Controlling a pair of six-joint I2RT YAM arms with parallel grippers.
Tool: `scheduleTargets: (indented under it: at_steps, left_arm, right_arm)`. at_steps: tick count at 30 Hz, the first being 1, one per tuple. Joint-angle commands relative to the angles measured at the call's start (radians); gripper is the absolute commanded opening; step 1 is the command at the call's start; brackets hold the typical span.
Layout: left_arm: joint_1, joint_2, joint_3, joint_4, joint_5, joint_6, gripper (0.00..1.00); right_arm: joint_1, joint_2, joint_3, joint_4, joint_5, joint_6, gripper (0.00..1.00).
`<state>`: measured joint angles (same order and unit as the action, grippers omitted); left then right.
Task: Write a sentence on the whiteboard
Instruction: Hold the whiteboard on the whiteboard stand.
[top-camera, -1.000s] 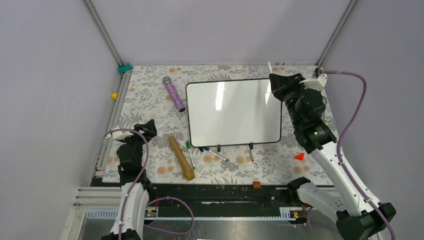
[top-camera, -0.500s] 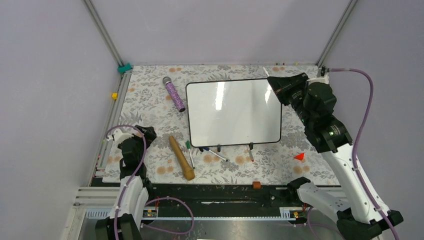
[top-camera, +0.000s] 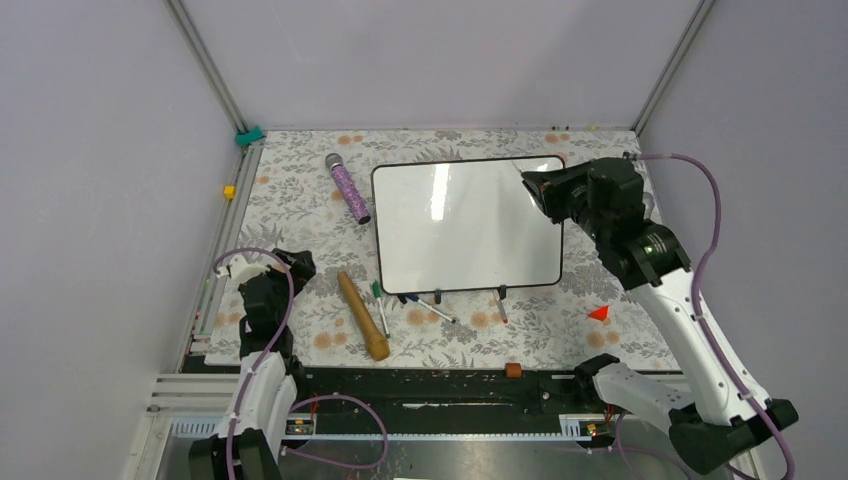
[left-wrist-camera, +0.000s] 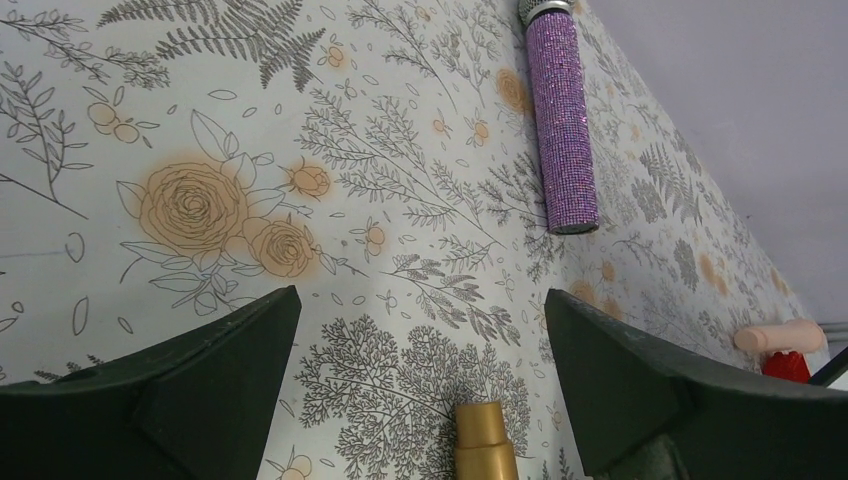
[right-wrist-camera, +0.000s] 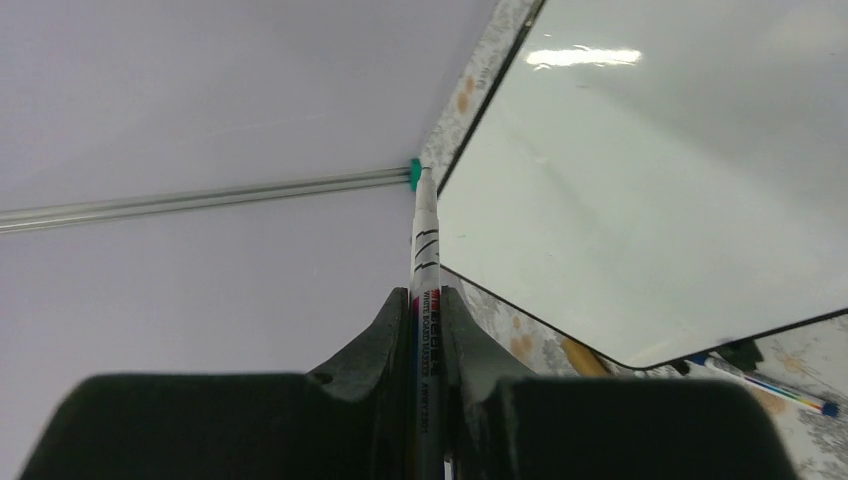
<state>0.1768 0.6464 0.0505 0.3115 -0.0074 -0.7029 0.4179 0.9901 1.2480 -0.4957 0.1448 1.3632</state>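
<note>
The whiteboard (top-camera: 466, 224) lies flat in the middle of the flowered table, black-framed, its face bare white; the sentence is not in view on it. My right gripper (top-camera: 531, 188) hovers over the board's upper right part, shut on a thin white whiteboard marker (right-wrist-camera: 425, 250) that sticks straight out between the fingers. In the right wrist view the whiteboard (right-wrist-camera: 650, 180) fills the right half and the right gripper (right-wrist-camera: 426, 300) pinches the marker's barrel. My left gripper (top-camera: 290, 263) sits low at the near left, away from the board. Seen from its wrist, the left gripper (left-wrist-camera: 420, 295) stands open over the tablecloth.
A purple glitter microphone (top-camera: 347, 188) lies left of the board. A tan wooden stick (top-camera: 362, 315) and several loose markers (top-camera: 430, 306) lie by the board's near edge. A small red piece (top-camera: 598, 313) sits near the right. The stick's end (left-wrist-camera: 483, 440) shows between the left fingers.
My right gripper has swung left with the marker, from beyond the board's top right corner to over its right part. The left arm has drawn back slightly toward the near edge.
</note>
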Motion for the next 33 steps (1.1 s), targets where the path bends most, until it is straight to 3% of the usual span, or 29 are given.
scheduleTargets:
  at_steps: [1, 12, 22, 30, 33]
  left_arm:
    - [-0.019, 0.002, 0.061, 0.035, 0.034, 0.033, 0.94]
    - [-0.042, 0.004, 0.074, 0.025, 0.025, 0.046, 0.94]
    - [-0.060, 0.009, 0.084, 0.014, 0.012, 0.048, 0.94]
    - [-0.076, 0.015, 0.087, 0.018, 0.011, 0.051, 0.94]
    - [-0.086, 0.014, 0.086, 0.030, -0.013, 0.055, 0.95]
  right_arm:
    - [0.012, 0.019, 0.113, -0.099, 0.006, -0.046, 0.00]
    - [0.016, -0.014, 0.150, -0.213, 0.158, -0.105, 0.00]
    - [0.025, -0.165, 0.099, -0.293, 0.375, 0.002, 0.00]
    - [0.122, -0.221, 0.084, -0.157, 0.461, -0.153, 0.00]
    - [0.157, -0.179, 0.169, -0.226, 0.458, -0.192, 0.00]
